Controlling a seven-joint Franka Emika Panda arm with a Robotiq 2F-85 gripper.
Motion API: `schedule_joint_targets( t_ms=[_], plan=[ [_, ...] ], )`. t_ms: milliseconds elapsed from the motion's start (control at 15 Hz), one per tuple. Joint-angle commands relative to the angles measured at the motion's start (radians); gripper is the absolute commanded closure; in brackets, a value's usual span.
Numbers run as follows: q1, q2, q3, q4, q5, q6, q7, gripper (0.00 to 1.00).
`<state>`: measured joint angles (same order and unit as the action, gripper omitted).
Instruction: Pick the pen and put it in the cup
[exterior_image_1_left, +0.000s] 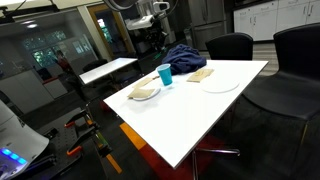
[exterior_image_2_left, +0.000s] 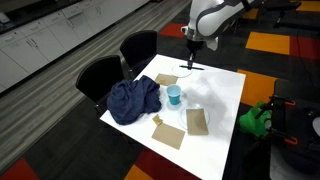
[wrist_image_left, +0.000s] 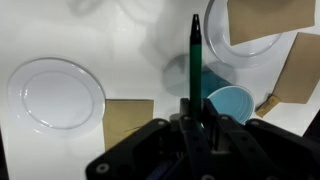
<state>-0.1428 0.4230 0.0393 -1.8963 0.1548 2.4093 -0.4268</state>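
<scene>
My gripper (wrist_image_left: 197, 115) is shut on the thin dark pen (wrist_image_left: 195, 50), which sticks straight out from the jaws. The bright blue cup (wrist_image_left: 232, 104) stands upright on the white table just to the right of the pen in the wrist view. In an exterior view my gripper (exterior_image_2_left: 190, 44) hangs above the far part of the table with the pen (exterior_image_2_left: 190, 58) roughly level, well apart from the cup (exterior_image_2_left: 174, 95). The cup also shows in an exterior view (exterior_image_1_left: 165, 73).
A white plate (wrist_image_left: 55, 95) and a white dish (wrist_image_left: 250, 40) lie on the table (exterior_image_2_left: 222, 95), with brown napkins (wrist_image_left: 128, 122) around. A blue cloth (exterior_image_2_left: 133, 100) lies heaped near the cup. Black chairs (exterior_image_2_left: 140, 47) stand along the table's edge.
</scene>
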Motion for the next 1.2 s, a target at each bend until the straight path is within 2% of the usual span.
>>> schedule_joint_targets(
  t_ms=[0,267,600,1133],
  plan=[
    [-0.076,0.018,0.081,0.002,0.125,0.076,-0.169,0.96],
    [-0.155,0.037,0.169,0.0,0.297,0.143,-0.381,0.96],
    [-0.21,0.057,0.23,0.008,0.492,0.15,-0.64,0.96],
    [-0.192,0.074,0.209,0.023,0.831,0.108,-1.04,0.96]
  ],
)
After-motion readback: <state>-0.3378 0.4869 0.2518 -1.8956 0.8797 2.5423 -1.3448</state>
